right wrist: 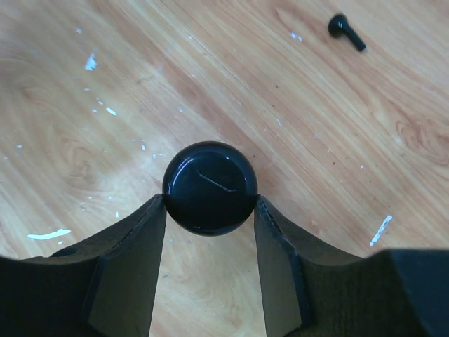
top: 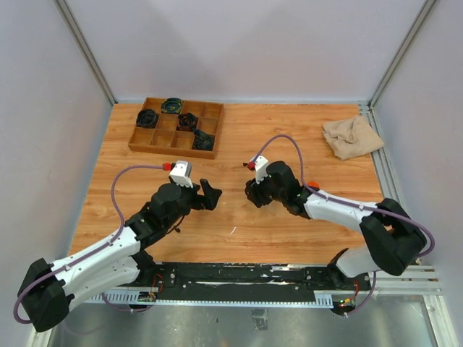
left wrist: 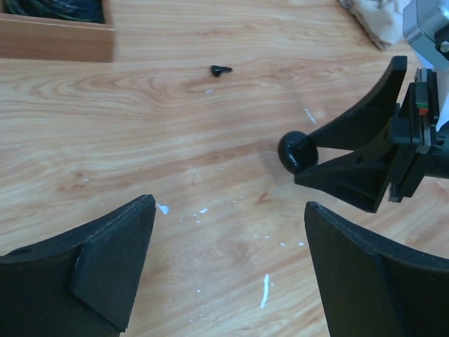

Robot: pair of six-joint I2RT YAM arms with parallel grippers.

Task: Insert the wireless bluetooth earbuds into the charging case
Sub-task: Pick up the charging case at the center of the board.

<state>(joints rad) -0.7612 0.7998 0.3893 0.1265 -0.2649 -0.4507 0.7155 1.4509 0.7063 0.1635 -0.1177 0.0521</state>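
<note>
A round, glossy black charging case [right wrist: 209, 186], its lid closed, is pinched between the tips of my right gripper [right wrist: 210, 205] just above the wooden table. From the left wrist view the same case [left wrist: 295, 151] shows as a dark ball at the right gripper's [left wrist: 303, 152] tips. One black earbud [right wrist: 346, 31] lies loose on the table beyond the case, and it also shows as a small black earbud [left wrist: 221, 69] in the left wrist view. My left gripper [left wrist: 230, 210] hangs open over bare wood, facing the right gripper [top: 253, 191] near the table's middle.
A wooden compartment tray [top: 163, 150] with dark round items sits at the back left; its corner [left wrist: 56, 38] shows in the left wrist view. A crumpled beige cloth [top: 352, 136] lies at the back right. White scuff marks dot the wood.
</note>
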